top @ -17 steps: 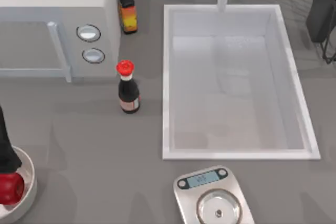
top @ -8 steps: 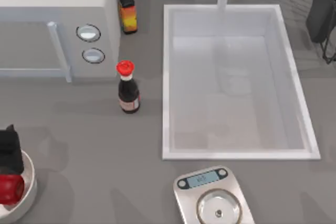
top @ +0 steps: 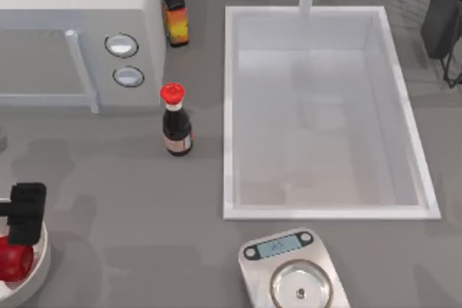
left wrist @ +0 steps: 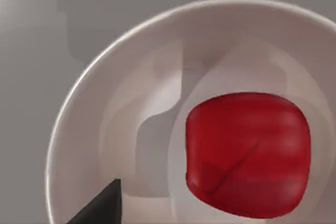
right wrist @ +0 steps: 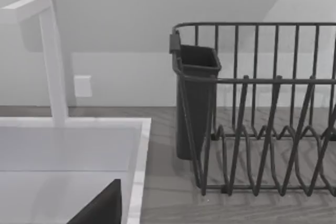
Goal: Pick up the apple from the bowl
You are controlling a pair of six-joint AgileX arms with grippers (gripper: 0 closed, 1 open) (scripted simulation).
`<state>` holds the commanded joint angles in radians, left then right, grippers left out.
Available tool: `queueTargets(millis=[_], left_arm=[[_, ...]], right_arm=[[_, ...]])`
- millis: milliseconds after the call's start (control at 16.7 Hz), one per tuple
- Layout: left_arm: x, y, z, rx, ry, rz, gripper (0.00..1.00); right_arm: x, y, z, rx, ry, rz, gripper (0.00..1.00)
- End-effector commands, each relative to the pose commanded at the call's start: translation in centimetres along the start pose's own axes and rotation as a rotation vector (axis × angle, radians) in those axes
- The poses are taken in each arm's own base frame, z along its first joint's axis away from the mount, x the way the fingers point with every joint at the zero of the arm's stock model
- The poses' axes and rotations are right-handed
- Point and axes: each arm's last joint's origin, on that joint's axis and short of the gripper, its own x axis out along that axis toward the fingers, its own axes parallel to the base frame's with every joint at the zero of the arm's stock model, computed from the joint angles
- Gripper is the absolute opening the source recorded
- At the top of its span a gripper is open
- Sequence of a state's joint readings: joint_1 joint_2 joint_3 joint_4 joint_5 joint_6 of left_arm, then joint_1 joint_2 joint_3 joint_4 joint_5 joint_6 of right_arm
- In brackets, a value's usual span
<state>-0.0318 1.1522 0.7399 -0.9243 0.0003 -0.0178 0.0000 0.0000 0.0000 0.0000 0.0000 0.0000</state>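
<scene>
The red apple (top: 12,262) lies inside the white bowl (top: 40,263) at the table's front left corner, partly cut off by the picture's edge. My left gripper (top: 26,211) hovers just above the bowl's far right rim, open and holding nothing. The left wrist view looks straight down into the bowl (left wrist: 79,129), with the apple (left wrist: 247,153) resting free on its floor. One dark fingertip (left wrist: 102,208) shows beside the apple and apart from it. My right arm (top: 443,12) is out of the top view, toward the front right; its fingertip (right wrist: 102,208) shows off to one side, open.
A dark bottle with a red cap (top: 175,122) stands mid-left and an orange-labelled bottle (top: 175,14) behind it, beside a microwave (top: 79,27). A white sink (top: 321,110) takes up the centre right. A steel scale (top: 294,273) sits at the front. A dish rack (right wrist: 257,108) stands far right.
My left gripper has shifted rightward over the bowl and now uncovers more of the apple. The apple and bowl have stayed put, and the right arm has not moved.
</scene>
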Motion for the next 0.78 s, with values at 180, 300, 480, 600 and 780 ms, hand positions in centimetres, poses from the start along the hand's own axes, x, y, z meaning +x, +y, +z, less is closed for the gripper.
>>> queueTargets(millis=[180, 300, 480, 600, 780], left_arm=[[0.6, -0.1, 1.6, 0.002, 0.174, 0.002, 1.00], [0.8, -0.1, 2.2, 0.003, 0.226, 0.003, 1.00], [0.8, -0.1, 2.3, 0.003, 0.234, 0.003, 1.00], [0.8, 0.0, 2.2, -0.001, 0.231, 0.004, 1.00], [1.8, 0.0, 2.1, -0.001, 0.237, 0.004, 1.00]], right_arm=[[0.0, 0.0, 0.0, 0.000, 0.000, 0.000, 1.00], [0.0, 0.0, 0.0, 0.000, 0.000, 0.000, 1.00], [0.0, 0.0, 0.0, 0.000, 0.000, 0.000, 1.00], [0.0, 0.0, 0.0, 0.000, 0.000, 0.000, 1.00], [0.0, 0.0, 0.0, 0.000, 0.000, 0.000, 1.00]])
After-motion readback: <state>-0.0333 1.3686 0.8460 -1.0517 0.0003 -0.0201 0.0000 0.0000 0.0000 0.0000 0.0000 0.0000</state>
